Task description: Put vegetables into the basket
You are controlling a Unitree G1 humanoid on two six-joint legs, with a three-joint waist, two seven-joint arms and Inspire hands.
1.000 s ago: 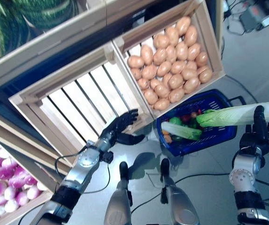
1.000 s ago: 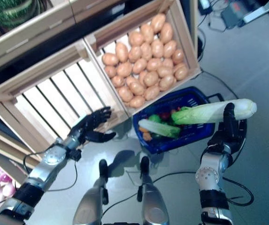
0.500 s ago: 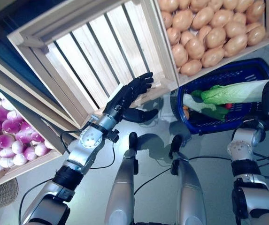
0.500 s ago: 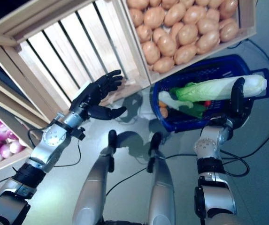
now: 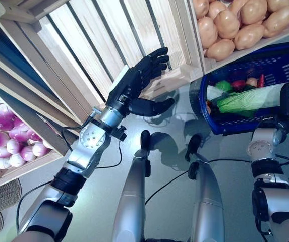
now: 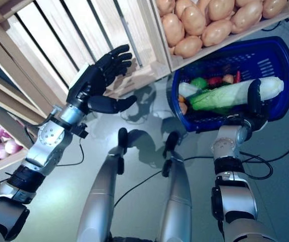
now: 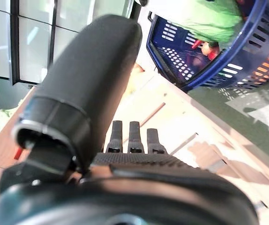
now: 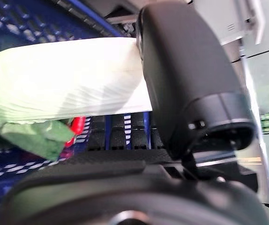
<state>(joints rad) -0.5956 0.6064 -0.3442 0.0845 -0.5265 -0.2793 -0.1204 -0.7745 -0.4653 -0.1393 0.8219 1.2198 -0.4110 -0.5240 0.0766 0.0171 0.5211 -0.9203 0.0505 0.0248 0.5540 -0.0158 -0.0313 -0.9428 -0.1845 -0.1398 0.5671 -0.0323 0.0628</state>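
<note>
Gripping a napa cabbage (image 6: 230, 94) between thumb and fingers, the right hand (image 6: 255, 103) holds it over the blue basket (image 6: 280, 96) at 3 o'clock. The left hand (image 6: 96, 80), fingers spread wide, hovers at 10 o'clock before an empty slatted crate (image 6: 83, 30); potatoes (image 6: 205, 20) fill the crate at 1 o'clock.

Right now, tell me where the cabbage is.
The long cabbage is in the right robot hand, held over the blue basket below the potato crate.

Pale-green cabbage (image 6: 230, 95) lies lengthwise above blue basket (image 6: 280, 101) — gripped.
</note>
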